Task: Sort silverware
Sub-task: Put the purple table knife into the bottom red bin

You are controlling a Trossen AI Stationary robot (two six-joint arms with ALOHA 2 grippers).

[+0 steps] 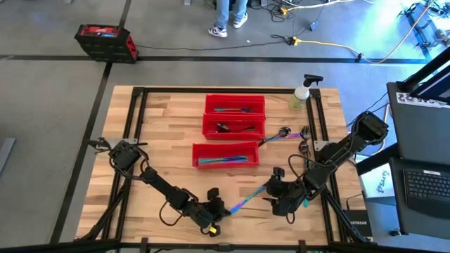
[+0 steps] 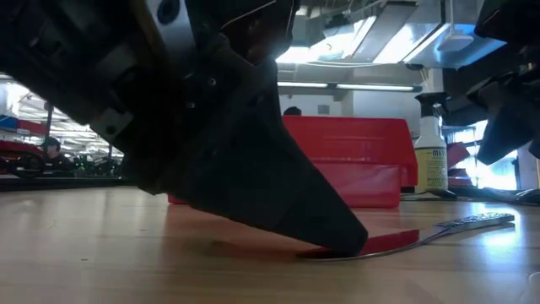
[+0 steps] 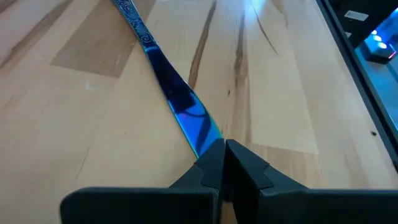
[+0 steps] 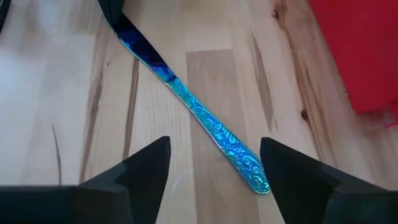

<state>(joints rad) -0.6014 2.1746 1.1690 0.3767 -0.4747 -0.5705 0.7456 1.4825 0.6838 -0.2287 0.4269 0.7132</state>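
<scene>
Two grippers meet over one iridescent blue-teal metal knife (image 4: 198,115) lying flat on the wooden table (image 1: 162,126): left gripper (image 3: 224,163) is pinched together on the blade tip, right gripper (image 4: 214,163) spread wide, its fingers straddling the patterned handle end without touching.

We see three long rectangular red plastic bins (image 1: 225,154) on the wooden table (image 1: 169,119), two far ones side against side and one nearer, each with silverware in it, and a clear spray bottle (image 1: 301,95) at the far right corner. Near the front edge a slim iridescent knife (image 1: 246,199) lies aslant between the left gripper (image 1: 216,209), shut on its blade end, and the right gripper (image 1: 275,184), parted around its handle end. Right of the bins lie further loose iridescent pieces (image 1: 281,134).
</scene>
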